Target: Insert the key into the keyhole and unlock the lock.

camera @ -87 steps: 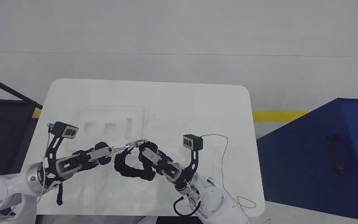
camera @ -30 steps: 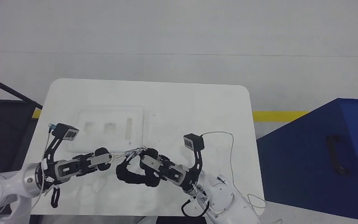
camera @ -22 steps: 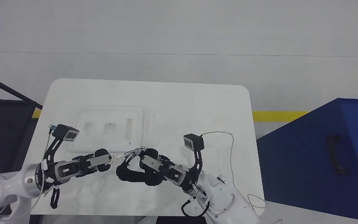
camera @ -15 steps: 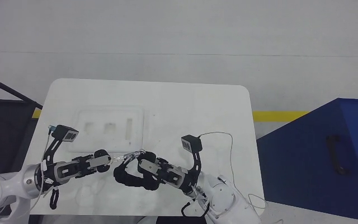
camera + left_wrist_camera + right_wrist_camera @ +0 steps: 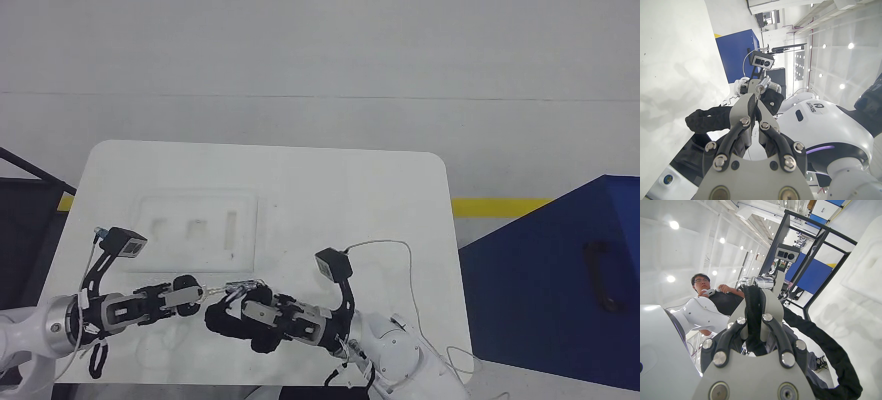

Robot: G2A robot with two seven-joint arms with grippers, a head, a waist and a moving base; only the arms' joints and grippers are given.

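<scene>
Your left gripper (image 5: 755, 98) is high over the near side of the table (image 5: 350, 190). It is pinched tight on the key (image 5: 757, 94), and only the thin tip sticks out. That tip points straight at the keyhole (image 5: 760, 88) in the shiny end of the lock (image 5: 766, 82). It sits right at the hole, but I cannot tell if it has gone in. Just to the right, your right gripper (image 5: 755, 292) is squeezed shut on the black cable (image 5: 829, 340), close behind the lock. It holds the lock up so the keyhole faces the key.

Here is what has changed. Both arms have slid toward the near edge. The right wrist has turned, and the cable loop has bunched up under it. The key and lock have stayed nose to nose all the way. I think this means you are lined up. Next, push the key in gently, then twist. If the key is a bit off, it may slip across the lock's face.
</scene>
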